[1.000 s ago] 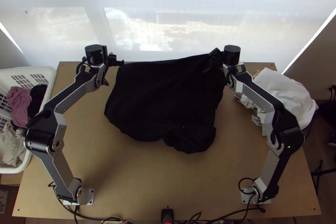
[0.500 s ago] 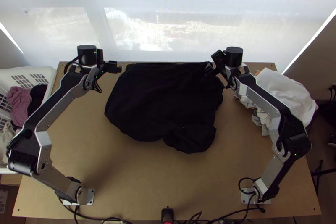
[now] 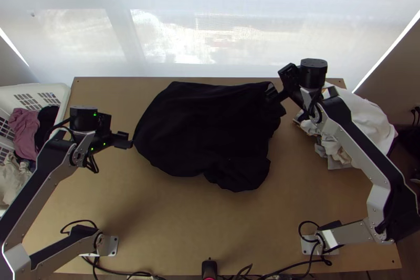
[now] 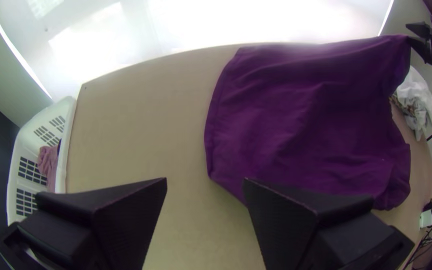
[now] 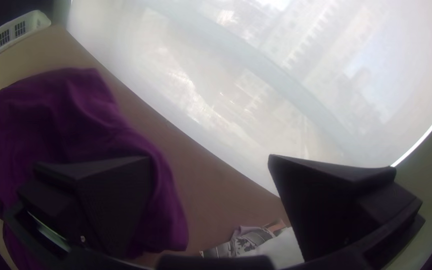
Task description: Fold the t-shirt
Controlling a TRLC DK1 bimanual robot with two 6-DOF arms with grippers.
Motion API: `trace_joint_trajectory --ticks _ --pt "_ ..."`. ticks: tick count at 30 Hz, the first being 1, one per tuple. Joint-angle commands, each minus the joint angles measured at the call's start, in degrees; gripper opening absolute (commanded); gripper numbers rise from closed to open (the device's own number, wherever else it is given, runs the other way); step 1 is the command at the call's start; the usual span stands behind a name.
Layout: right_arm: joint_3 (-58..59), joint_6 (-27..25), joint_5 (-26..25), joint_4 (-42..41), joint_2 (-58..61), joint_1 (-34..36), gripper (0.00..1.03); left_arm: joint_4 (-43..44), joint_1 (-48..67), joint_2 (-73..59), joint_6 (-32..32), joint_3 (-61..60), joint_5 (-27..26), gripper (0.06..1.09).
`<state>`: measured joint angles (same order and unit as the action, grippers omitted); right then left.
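Observation:
The t-shirt (image 3: 205, 127) looks black in the top view and purple in the left wrist view (image 4: 296, 120); it lies spread with some wrinkles and an uneven near edge. Beside its left edge is my left gripper (image 3: 131, 144), its fingers wide apart with bare table between them in its own wrist view (image 4: 205, 184). At the shirt's far right corner stands my right gripper (image 3: 272, 94). Its wrist view (image 5: 209, 159) has the fingers far apart, one of them over the purple cloth (image 5: 66, 115), with no cloth between them.
A white basket (image 3: 62, 96) holding clothes stands at the table's left edge. At the far right, under the right arm, white and patterned cloths (image 3: 362, 112) are piled. Bare table (image 3: 199, 227) extends in front of the shirt.
My left gripper has moved left and nearer, away from the shirt's far left corner, which has shifted inward. My right gripper has moved slightly right and nearer; the far edge there sits lower in the picture.

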<state>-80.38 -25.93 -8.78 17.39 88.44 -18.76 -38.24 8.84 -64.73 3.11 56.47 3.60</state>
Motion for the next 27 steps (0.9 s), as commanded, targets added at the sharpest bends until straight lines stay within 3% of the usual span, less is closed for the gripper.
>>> trace_joint_trajectory --ticks 1,11,27 --pt "2.51 0.36 -0.10 4.50 -6.79 -0.22 0.98 -3.16 -0.93 6.19 1.37 -9.97 -0.43 0.81" --pt "4.27 -3.60 -0.10 3.27 0.41 0.31 0.98 -2.28 3.38 3.91 0.14 -14.72 -0.61 0.81" --pt "-0.92 -1.14 -0.01 5.64 0.15 0.75 0.98 6.42 8.39 -16.48 -3.64 -7.60 -0.52 0.81"
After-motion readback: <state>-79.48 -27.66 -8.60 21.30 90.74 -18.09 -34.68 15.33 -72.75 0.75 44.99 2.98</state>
